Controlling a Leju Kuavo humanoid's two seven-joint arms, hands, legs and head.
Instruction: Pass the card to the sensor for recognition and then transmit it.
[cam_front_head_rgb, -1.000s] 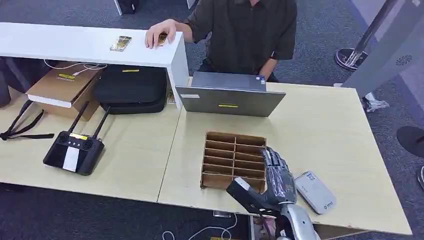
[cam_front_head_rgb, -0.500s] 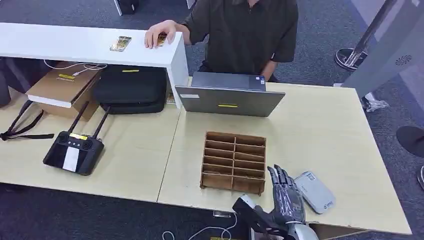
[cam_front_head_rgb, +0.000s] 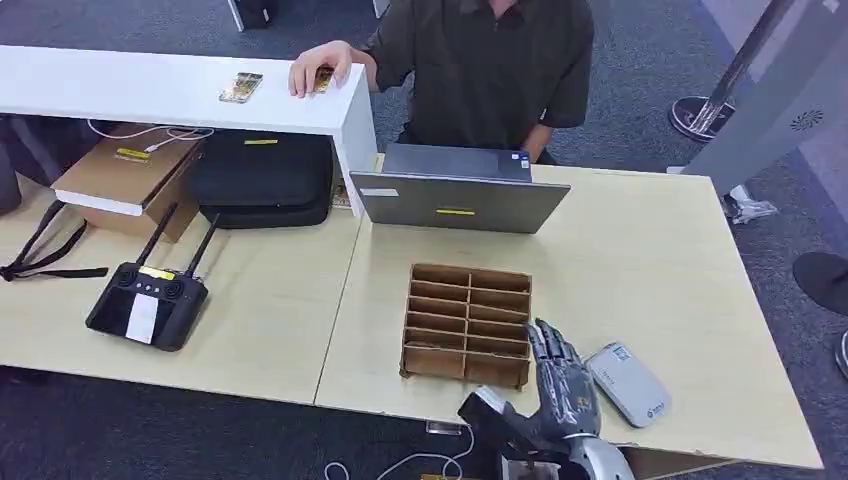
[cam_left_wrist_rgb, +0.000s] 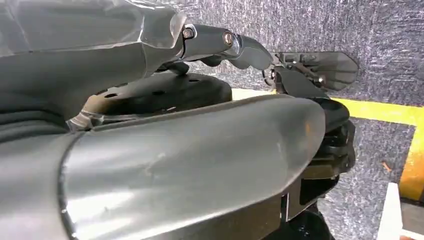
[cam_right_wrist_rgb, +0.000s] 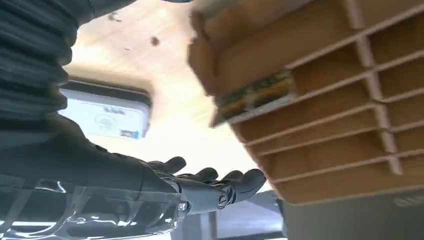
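Both hands hold nothing — right hand (cam_front_head_rgb: 560, 385) splayed beside the card sensor (cam_front_head_rgb: 627, 383); left hand (cam_left_wrist_rgb: 260, 55) fingers spread.

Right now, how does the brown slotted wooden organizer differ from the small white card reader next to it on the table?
The brown slotted wooden organizer is an open box split into many compartments; the small white card reader is a closed, flat slab. The organizer is much the larger and sits square to the table edge, while the reader lies angled. The right hand hovers between them. Both rest on the pale wooden table.
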